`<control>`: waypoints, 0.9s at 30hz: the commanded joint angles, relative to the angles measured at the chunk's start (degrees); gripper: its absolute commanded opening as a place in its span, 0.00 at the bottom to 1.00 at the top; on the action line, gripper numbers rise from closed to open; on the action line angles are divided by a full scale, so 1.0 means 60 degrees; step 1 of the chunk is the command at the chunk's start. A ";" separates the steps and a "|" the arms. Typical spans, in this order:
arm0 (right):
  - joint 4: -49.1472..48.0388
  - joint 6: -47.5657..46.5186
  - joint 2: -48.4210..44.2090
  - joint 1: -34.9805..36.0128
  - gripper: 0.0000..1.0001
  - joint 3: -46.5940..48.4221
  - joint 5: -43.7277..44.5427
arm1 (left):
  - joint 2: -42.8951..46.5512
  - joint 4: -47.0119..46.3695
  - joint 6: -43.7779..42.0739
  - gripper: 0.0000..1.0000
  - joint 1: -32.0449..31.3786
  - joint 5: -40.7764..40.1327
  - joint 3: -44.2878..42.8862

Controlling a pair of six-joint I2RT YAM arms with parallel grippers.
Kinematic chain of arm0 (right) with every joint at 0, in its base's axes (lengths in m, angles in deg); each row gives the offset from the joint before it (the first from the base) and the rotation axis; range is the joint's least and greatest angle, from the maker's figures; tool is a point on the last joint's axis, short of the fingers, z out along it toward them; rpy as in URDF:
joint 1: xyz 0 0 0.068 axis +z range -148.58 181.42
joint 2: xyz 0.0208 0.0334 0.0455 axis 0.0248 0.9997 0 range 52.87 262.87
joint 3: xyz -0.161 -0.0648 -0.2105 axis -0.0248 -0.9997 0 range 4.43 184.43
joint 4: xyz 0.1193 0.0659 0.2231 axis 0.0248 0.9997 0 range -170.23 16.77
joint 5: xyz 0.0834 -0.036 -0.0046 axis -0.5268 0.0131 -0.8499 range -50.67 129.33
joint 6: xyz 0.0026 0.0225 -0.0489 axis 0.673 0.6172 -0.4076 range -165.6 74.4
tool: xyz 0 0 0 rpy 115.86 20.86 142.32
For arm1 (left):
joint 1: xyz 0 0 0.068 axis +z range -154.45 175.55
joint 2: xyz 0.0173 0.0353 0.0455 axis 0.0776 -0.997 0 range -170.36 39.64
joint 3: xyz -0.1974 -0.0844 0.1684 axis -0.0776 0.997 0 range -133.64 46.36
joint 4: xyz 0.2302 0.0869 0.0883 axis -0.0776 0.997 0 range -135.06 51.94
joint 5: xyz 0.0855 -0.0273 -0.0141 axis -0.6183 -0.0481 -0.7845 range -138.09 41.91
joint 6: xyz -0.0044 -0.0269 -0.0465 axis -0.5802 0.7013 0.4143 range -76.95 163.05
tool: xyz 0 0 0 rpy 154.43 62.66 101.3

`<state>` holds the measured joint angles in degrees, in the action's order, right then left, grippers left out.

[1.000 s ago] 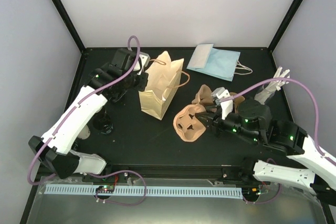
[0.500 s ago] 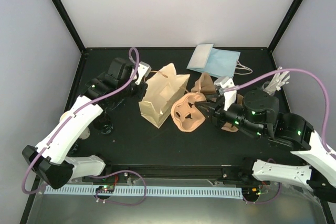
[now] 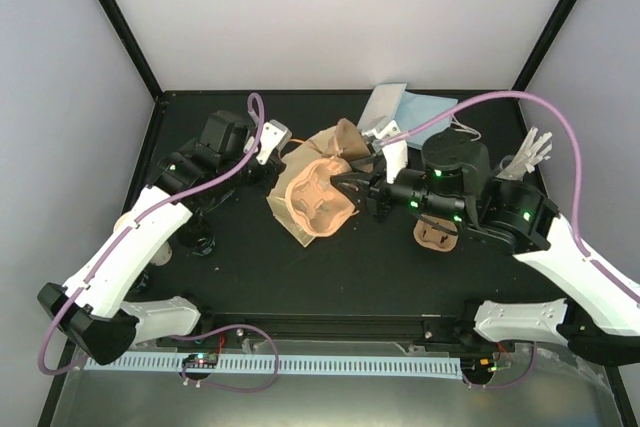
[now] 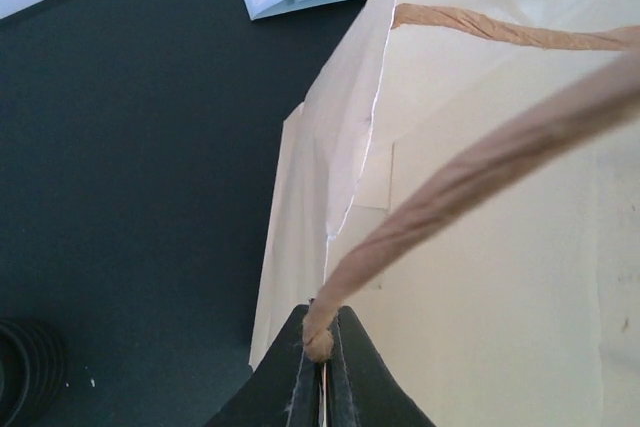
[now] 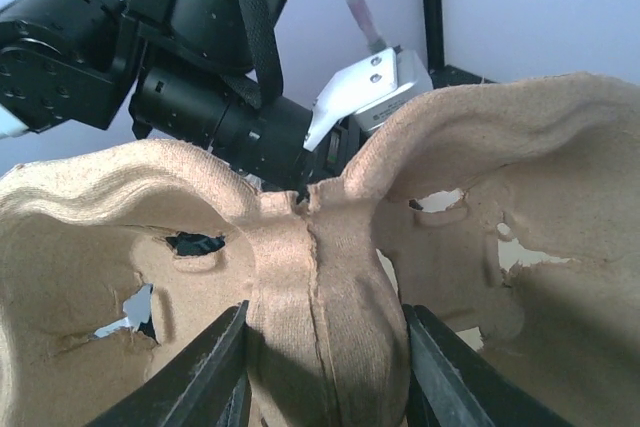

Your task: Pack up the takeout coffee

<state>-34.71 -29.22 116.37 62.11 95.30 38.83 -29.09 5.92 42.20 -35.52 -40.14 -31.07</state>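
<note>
Left of the tan paper bag [image 3: 283, 209], overhead, the black-lidded small cream paper coffee cup [image 3: 196, 238] stands beside your left arm [image 3: 140, 239]. Only the wrist views show the grips: left gripper [image 4: 322, 349] pinching the bag's twisted handle [image 4: 470, 177], right gripper [image 5: 325, 372] clamping the brown moulded-pulp carrier [image 5: 320, 277].

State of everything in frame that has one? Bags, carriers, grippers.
Tan paper bag: standing, one handle pulled taut.
Left gripper: shut on the bag's twisted paper handle.
Brown moulded-pulp cup carrier: lifted, empty, at the tan bag.
Right gripper: shut on that carrier's centre ridge.
Second brown pulp carrier: lying on the table under the right arm.
Light blue paper bag: lying flat at the back.
</note>
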 commanded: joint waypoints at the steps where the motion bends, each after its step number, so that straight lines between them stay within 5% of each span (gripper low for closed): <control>1: -0.0444 -0.0044 0.0225 -0.0421 0.42 0.0022 -0.1398 | 0.0255 -0.0191 -0.0182 0.02 0.0052 0.0336 -0.0019; 16: -0.2366 0.0936 0.1173 -0.2617 0.41 -0.1130 -0.6913 | 0.0197 0.0103 -0.0203 0.01 0.0052 0.0974 -0.0194; 27: -0.2734 0.0972 0.1263 -0.3303 0.41 -0.2106 -0.7127 | 0.0007 0.0427 -0.0226 0.02 0.0058 0.1341 -0.0397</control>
<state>-49.38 -22.75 123.67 43.29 82.74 -2.67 -28.77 7.61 41.57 -35.52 -34.59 -31.07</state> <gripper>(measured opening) 0.414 0.016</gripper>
